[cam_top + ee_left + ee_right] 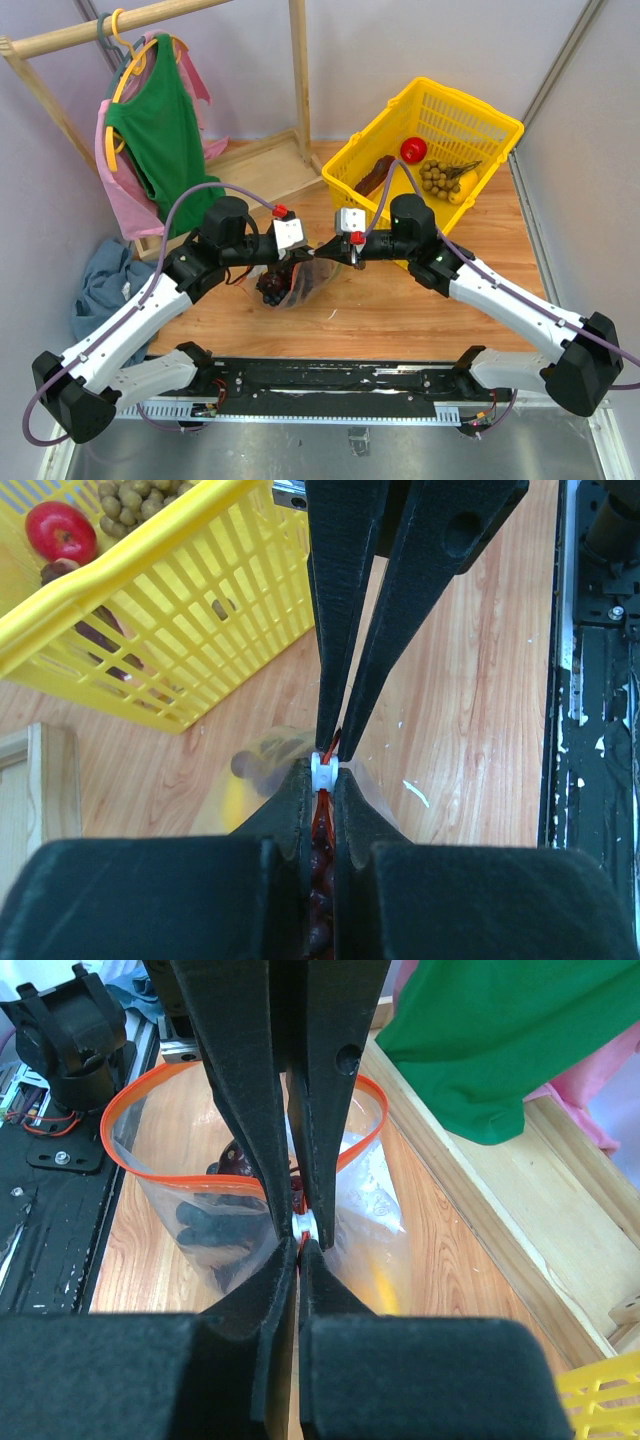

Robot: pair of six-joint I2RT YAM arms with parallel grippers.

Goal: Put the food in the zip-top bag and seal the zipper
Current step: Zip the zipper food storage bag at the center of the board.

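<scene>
The clear zip-top bag (292,287) stands on the table between my arms, and it also shows in the right wrist view (190,1210). Its red-orange zipper (112,1145) curves open in a loop. Dark purple grapes (205,1228) and something yellow (381,1282) lie inside; the watermelon slice is not discernible. My left gripper (312,255) is shut on the zipper's white slider (327,771). My right gripper (331,250) faces it tip to tip and is shut on the zipper strip right beside the slider (303,1242). Grapes show between my left fingers (322,880).
A yellow plastic basket (365,150) stands at the back right with a red round fruit (413,151) and a brownish bunch (437,177). A wooden clothes rack (298,80) with a green garment (160,130) is at the back left. A blue cloth (105,285) lies left.
</scene>
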